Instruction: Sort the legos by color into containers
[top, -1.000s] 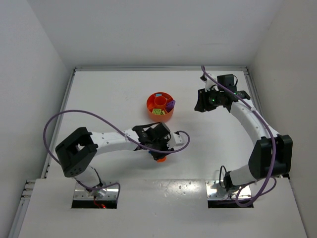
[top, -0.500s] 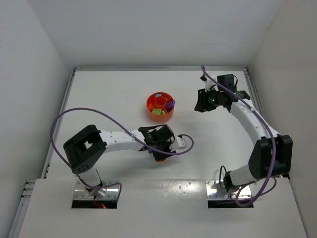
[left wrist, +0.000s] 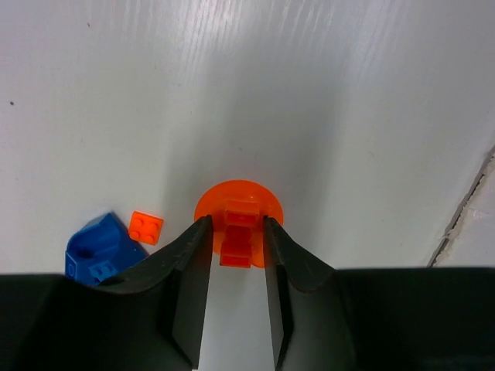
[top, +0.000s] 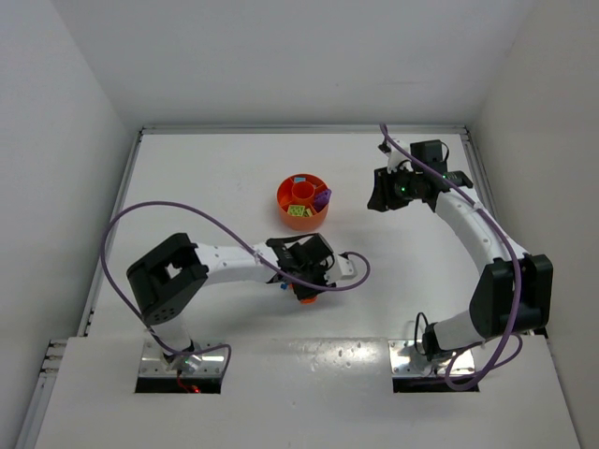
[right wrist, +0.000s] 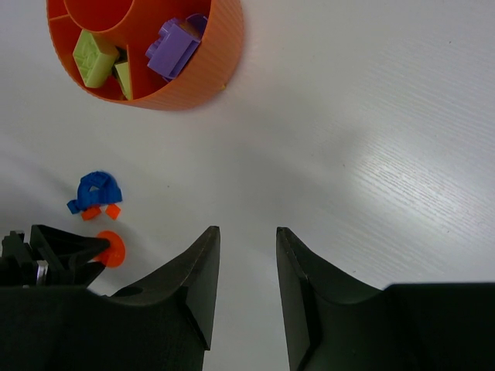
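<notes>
Fingers [left wrist: 182, 286] of the left gripper [left wrist: 237, 224] point down at the white worktop [left wrist: 348, 93] and stand a little apart, straddling an orange lego [left wrist: 238, 232], a round disc with a small brick-shaped block raised on its middle. The block lies in the gap between the jaws with a sliver of disc showing on either side. The disc's edges run under the two tips, so the gripper is parted around the piece rather than clamped on it. Just outside the finger on the left of the wrist view sits a small orange brick [left wrist: 145, 226], and just beside that, farther out the same way, a rounded blue piece [left wrist: 97, 249]. The right gripper [right wrist: 246, 230] hangs well above the worktop with its jaws spread and nothing between them. Ahead of it and to the left in its own view is the round orange tray [right wrist: 203, 77], well apart from the pieces at the left gripper. One wedge holds purple legos [right wrist: 174, 45], and a neighbouring wedge holds yellow-green legos [right wrist: 94, 56]. Seen from overhead, the tray lies beyond the left gripper.
</notes>
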Available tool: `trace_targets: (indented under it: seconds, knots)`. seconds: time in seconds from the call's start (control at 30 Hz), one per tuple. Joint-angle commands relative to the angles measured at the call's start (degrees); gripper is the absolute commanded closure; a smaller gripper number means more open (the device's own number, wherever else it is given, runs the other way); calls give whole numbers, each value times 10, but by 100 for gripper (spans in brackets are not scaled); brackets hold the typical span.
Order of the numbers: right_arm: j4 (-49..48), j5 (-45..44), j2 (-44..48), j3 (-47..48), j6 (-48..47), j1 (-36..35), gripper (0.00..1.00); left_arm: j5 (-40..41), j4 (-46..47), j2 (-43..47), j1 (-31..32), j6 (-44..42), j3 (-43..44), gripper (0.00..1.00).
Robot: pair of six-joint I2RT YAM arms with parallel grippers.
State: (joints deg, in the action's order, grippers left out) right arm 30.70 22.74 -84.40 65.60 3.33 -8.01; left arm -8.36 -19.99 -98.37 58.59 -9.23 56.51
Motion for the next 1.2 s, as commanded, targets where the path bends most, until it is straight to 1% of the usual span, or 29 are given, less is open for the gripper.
trace_targets:
  seconds: [0.0,0.07,0.17,0.2,0.3,0.5,0.77,0.9,1.0,1.1,1.13,1.17]
  knots:
    - [-12,10,-1,12,7,2,64,-3,12,-10,9,-7,16,64]
    - [-12,10,-1,12,7,2,64,-3,12,-16,9,-7,16,71]
    - [-12,10,-1,12,7,2,64,-9,17,-16,9,-7,16,76]
    - [-12,10,-1,12,7,2,64,-9,17,-16,9,-7,16,81]
    - [-12,10,-1,12,7,2,64,-9,17,-16,9,-12,16,89]
    - [-12,10,-1,7,7,2,64,-9,17,2,9,-12,11,100]
    - [-12,10,-1,7,7,2,64,-14,-1,38,9,-7,21,100]
    - [-12,10,-1,7,7,2,64,-35,-22,73,-14,4,40,100]
    - [-12,10,-1,7,7,2,64,-51,-43,103,-37,9,57,100]
    - [-12,15,-1,12,7,2,64,-77,-59,133,-80,15,78,100]
    - [-12,15,-1,12,7,2,64,-86,-59,133,-114,15,91,100]
    - [-12,15,-1,12,7,2,64,-96,-68,141,-134,23,98,100]
